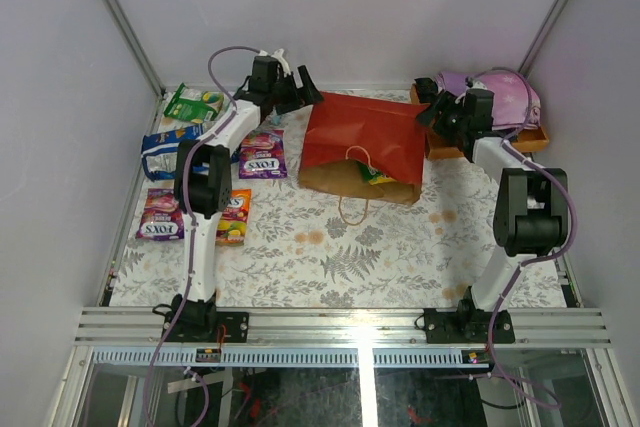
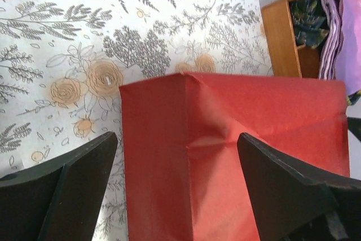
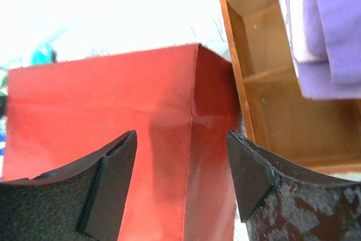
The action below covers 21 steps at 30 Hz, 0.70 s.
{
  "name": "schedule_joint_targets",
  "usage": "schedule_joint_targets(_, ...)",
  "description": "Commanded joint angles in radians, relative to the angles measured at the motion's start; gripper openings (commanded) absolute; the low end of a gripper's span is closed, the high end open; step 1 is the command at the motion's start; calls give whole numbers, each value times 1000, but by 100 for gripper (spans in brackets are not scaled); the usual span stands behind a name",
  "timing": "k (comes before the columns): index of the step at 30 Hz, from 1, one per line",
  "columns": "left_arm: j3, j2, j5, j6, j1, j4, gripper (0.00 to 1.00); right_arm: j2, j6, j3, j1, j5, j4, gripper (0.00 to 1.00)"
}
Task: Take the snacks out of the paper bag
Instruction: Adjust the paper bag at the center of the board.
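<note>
The red paper bag [image 1: 365,132] lies on its side, its brown mouth facing the near edge, with a yellow-green snack [image 1: 375,175] showing inside. Several snacks lie at the left: a green packet [image 1: 192,104], a blue-white one [image 1: 165,144], and purple Fox's bags [image 1: 262,154]. My left gripper [image 1: 303,88] is at the bag's far left corner. In the left wrist view that gripper [image 2: 177,136] is open, its jaws straddling the bag's [image 2: 237,139] folded edge. My right gripper [image 1: 432,113] is at the far right corner, and in the right wrist view it [image 3: 181,134] stands open astride the bag's [image 3: 113,100] edge.
A brown wooden tray [image 1: 535,139] holding a folded purple cloth [image 1: 500,87] stands just right of the bag, close to my right gripper. The tray [image 3: 271,83] nearly touches the bag's side. White walls enclose the table on three sides. A string handle [image 1: 352,209] trails from the bag's mouth.
</note>
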Motion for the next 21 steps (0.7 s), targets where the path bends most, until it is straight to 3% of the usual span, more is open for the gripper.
schedule_joint_targets(1,-26,36,-31,-155,28,193,85,7,163,-53,-28,-48,298,71)
schedule_joint_targets(10,-179,26,-57,-325,28,417,73,77,269,-53,-32,-63,426,71)
schedule_joint_targets(21,-344,35,-33,-554,24,857,77,172,353,-46,-32,-82,515,64)
